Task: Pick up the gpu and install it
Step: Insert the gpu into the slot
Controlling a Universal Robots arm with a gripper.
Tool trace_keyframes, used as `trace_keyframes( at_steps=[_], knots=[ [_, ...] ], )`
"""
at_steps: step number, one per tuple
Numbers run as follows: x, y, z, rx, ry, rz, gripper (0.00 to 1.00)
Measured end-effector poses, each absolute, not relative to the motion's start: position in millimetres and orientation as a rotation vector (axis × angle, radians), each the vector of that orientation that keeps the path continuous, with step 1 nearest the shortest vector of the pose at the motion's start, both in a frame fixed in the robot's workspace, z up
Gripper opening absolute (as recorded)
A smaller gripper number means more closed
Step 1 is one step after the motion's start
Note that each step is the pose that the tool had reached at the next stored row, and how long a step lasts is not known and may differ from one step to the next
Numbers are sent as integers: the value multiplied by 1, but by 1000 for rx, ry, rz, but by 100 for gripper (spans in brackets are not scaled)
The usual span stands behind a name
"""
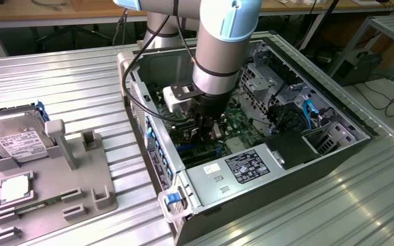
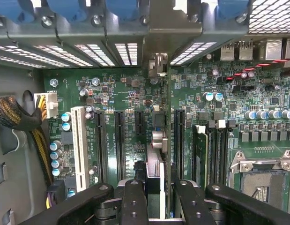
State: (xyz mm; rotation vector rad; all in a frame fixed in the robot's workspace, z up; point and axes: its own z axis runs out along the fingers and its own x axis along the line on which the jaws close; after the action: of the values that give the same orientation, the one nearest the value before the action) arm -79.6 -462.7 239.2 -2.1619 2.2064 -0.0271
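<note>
the arm reaches down into the open computer case (image 1: 252, 169) lying on the ribbed metal tabletop (image 1: 60, 82), with the hand (image 1: 204, 134) low over the motherboard (image 1: 235, 125). in the wrist view the hand (image 2: 161, 199) shows two dark fingers (image 2: 135, 201) pressed against either side of the gpu (image 2: 163, 140), which stands on edge as a thin vertical card running from between the fingers up to the case's rear wall. its pale metal bracket (image 2: 156, 65) sits at the rear slot openings, and the card lines up with one of the board's expansion slots; whether it is fully seated there is hard to tell from this angle.

beside the card, the wrist view shows one white slot (image 2: 80, 143) and about four black slots (image 2: 101, 145). further along are memory sockets (image 2: 212, 150) with white clips and one cpu socket (image 2: 264, 176) with a metal frame. a braided cable bundle (image 2: 13, 115) lies at the case's edge.

on the exterior view's left, a grey holder tray (image 1: 53, 184) carries one silver hard drive (image 1: 12, 136) and one square chip (image 1: 16, 188).
</note>
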Motion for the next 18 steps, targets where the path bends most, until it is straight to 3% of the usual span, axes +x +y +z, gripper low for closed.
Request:
trace_keyframes(
  at_steps=[18],
  knots=[
    [-81,-461,237,-2167,2200,-27,28]
  ],
)
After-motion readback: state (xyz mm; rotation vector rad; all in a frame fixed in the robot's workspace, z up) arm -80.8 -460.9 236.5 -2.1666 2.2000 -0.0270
